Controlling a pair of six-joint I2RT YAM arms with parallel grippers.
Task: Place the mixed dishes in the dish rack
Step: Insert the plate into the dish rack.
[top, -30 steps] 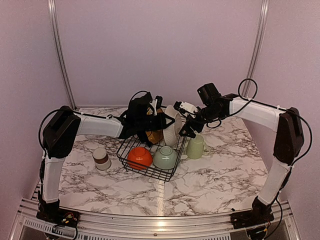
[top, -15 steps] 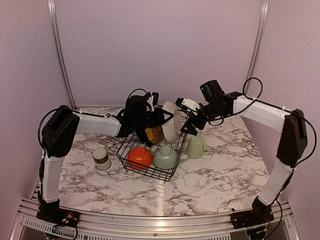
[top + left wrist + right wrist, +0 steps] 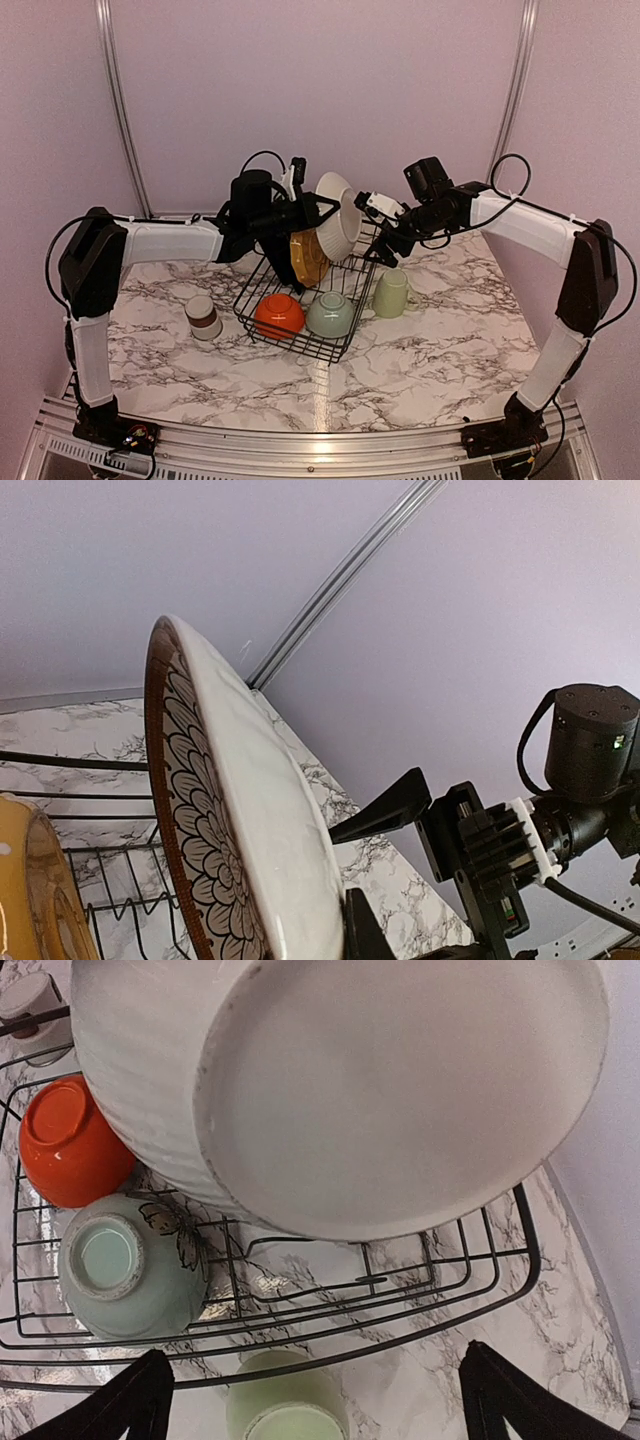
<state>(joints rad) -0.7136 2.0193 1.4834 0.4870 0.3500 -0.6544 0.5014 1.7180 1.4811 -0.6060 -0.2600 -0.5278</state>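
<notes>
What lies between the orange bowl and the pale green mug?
A pale green bowl, upside down inside the dish rack, beside the orange bowl; then the rack's wire side, with the mug outside. The top view shows this.

White bowl (image 3: 336,212) tilted above black wire rack (image 3: 285,339), yellow plate (image 3: 309,258) upright inside, orange bowl (image 3: 279,314), green bowl (image 3: 330,314) inverted

Rack (image 3: 290,340): bowl (image 3: 279,314) front-left, second bowl (image 3: 331,313) front-right, plate (image 3: 308,258) upright behind them, big bowl (image 3: 337,215) above rear. Mug (image 3: 390,293) just right of rack, cup (image 3: 203,317) left, both on table (image 3: 430,350).
</notes>
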